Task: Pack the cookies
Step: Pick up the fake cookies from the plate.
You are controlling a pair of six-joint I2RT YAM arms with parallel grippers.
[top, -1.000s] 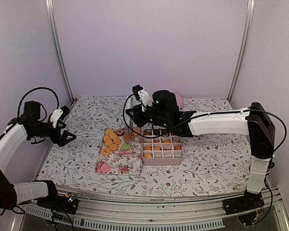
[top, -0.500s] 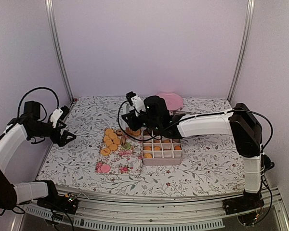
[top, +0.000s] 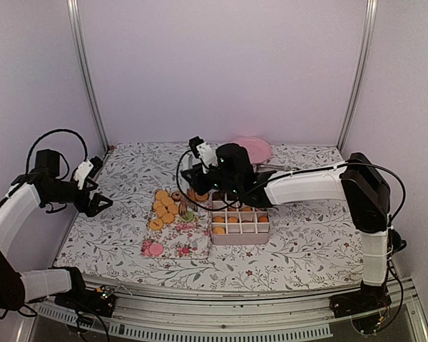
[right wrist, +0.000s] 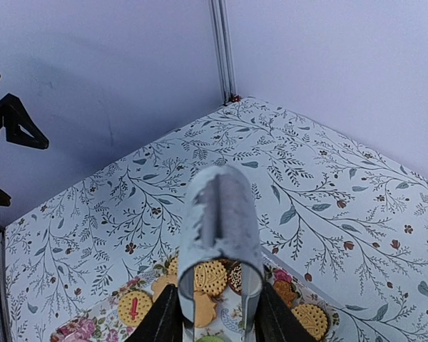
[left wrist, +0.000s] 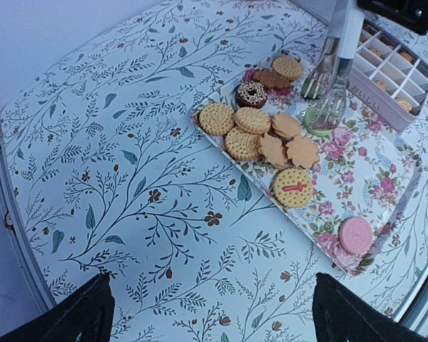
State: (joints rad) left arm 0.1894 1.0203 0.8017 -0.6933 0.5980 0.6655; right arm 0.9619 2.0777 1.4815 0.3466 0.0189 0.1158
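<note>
Cookies, mostly golden, round or leaf-shaped

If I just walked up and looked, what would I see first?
Probably the bunch of cookies on the flowery tray in the middle of the table, mostly golden ones with one pink one at the tray's near end. Right over them hangs the right arm's tool, tongs pointing down at a green cookie. Next to the tray sits a box of little squares with orange cookies already inside.
</note>
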